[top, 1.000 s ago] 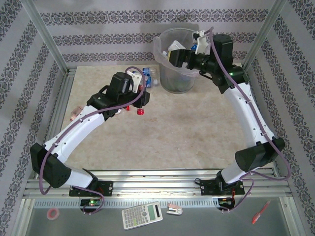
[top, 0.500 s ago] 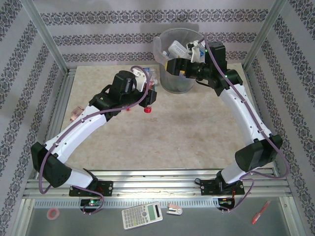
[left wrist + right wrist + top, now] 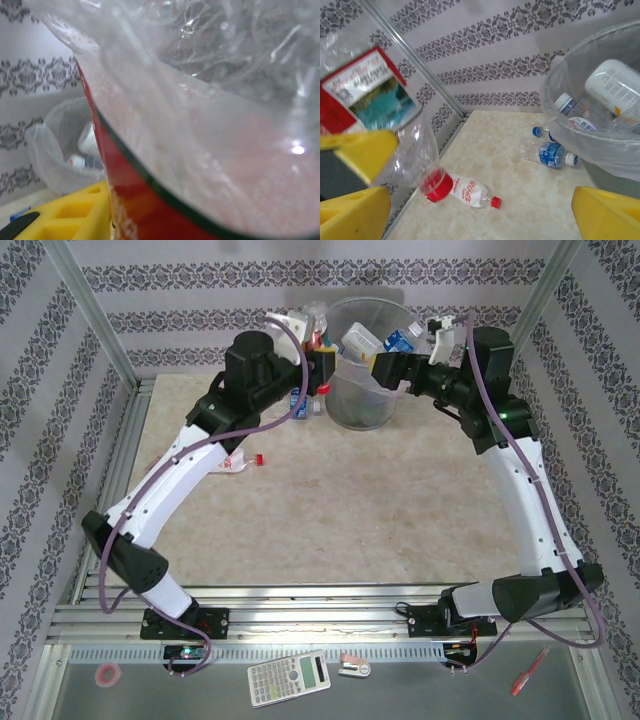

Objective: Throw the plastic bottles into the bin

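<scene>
My left gripper is raised beside the left rim of the bin and is shut on a clear plastic bottle with a red label and a red cap, neck down. In the left wrist view that bottle sits right against the lens, beside a yellow finger. My right gripper hangs open over the bin's right side, nothing between its fingers. The bin holds several bottles. On the table lie a white-labelled, red-capped bottle and a blue-labelled one.
Another blue-capped bottle lies beside the bin's left side. Metal frame posts and patterned walls close in the table. A calculator and a red pen lie on the near shelf below the arm bases.
My left arm has lifted the red-capped bottle off the table and carried it up and right to the bin's rim. The right gripper has drawn back a little to the right, still open.
</scene>
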